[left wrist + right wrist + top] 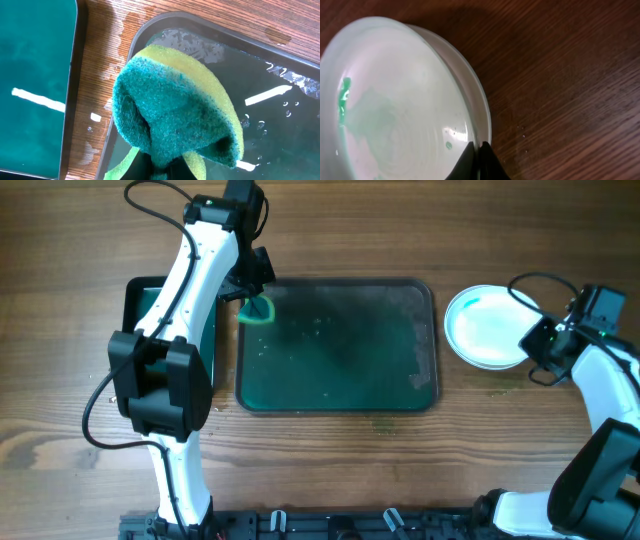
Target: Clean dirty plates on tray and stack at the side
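Observation:
The large dark-green tray (340, 350) lies mid-table, wet, with no plates on it; its corner shows in the left wrist view (150, 25). My left gripper (250, 292) is shut on a green and yellow sponge (258, 311), held folded over the tray's far left corner (170, 110). A white plate (485, 328) lies on the table right of the tray, with a faint teal film and a green fleck (395, 100). A second rim shows under it. My right gripper (477, 150) is shut on this plate's rim at its right side (540, 345).
The smaller deep green tray (135, 295) stands left of the large tray, partly under my left arm, and fills the left of the left wrist view (30, 75). Water drops lie on the wood between the trays. Cables run above both arms.

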